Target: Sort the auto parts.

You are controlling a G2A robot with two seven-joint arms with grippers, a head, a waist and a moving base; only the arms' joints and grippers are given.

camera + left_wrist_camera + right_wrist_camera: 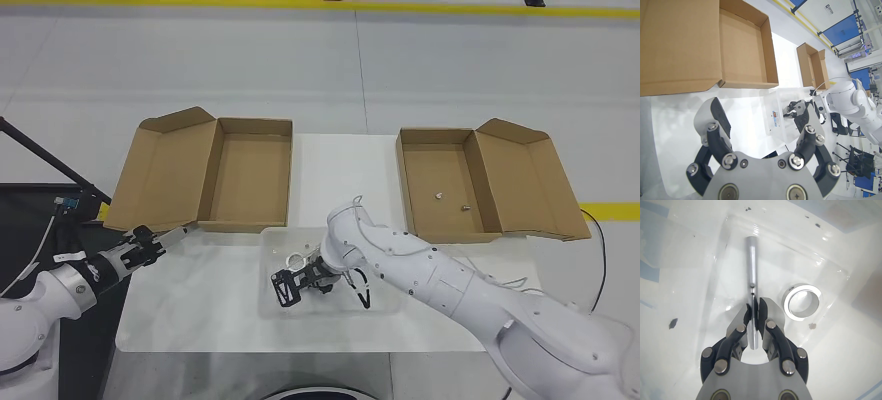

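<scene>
Right gripper closes around metal rod inside clear bin

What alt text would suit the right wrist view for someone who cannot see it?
The right gripper is closing around a metal rod inside a clear plastic bin. A metal ring lies beside the rod, not touching it.

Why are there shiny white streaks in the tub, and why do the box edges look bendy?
Right wrist view: light glints off the clear tub walls beside the metal rod between the right gripper's fingers. Left wrist view: the wide lens bends the cardboard box and its straight edges.
</scene>
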